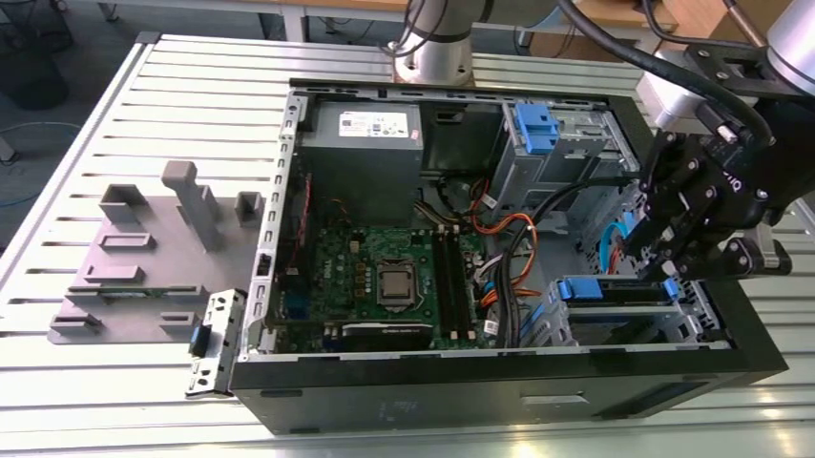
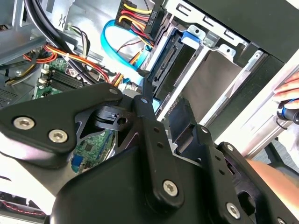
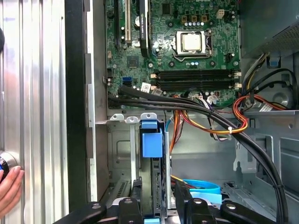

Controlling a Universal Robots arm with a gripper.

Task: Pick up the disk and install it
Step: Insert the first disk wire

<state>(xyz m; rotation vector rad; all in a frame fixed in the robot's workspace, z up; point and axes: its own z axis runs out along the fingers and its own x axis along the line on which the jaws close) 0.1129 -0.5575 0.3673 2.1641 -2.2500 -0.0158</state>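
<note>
The disk (image 3: pixel 152 140) stands on edge in the silver drive cage (image 1: pixel 637 320) at the case's front corner, on the exterior view's right. Its blue handle end (image 1: pixel 596 289) faces the motherboard. In the first wrist view my gripper (image 3: pixel 156 205) sits over the disk's other end, one black finger (image 3: pixel 135 205) on each side of it, not yet pressed against its faces. In the exterior view my gripper (image 1: pixel 669 277) hangs just above that cage. The second wrist view has the black finger links (image 2: pixel 149 126) above the cage and the blue data cable (image 2: pixel 117 51).
The open computer case (image 1: pixel 510 382) lies on a slatted metal table (image 1: pixel 191 86). It holds a grey power-supply box (image 1: pixel 361 143), a motherboard (image 1: pixel 382 277), cable bundles (image 3: pixel 201 109) and a blue latch (image 1: pixel 535 129). A grey fixture plate (image 1: pixel 140 258) lies at the exterior view's left. A person's hand (image 3: pixel 9 186) rests beside the case.
</note>
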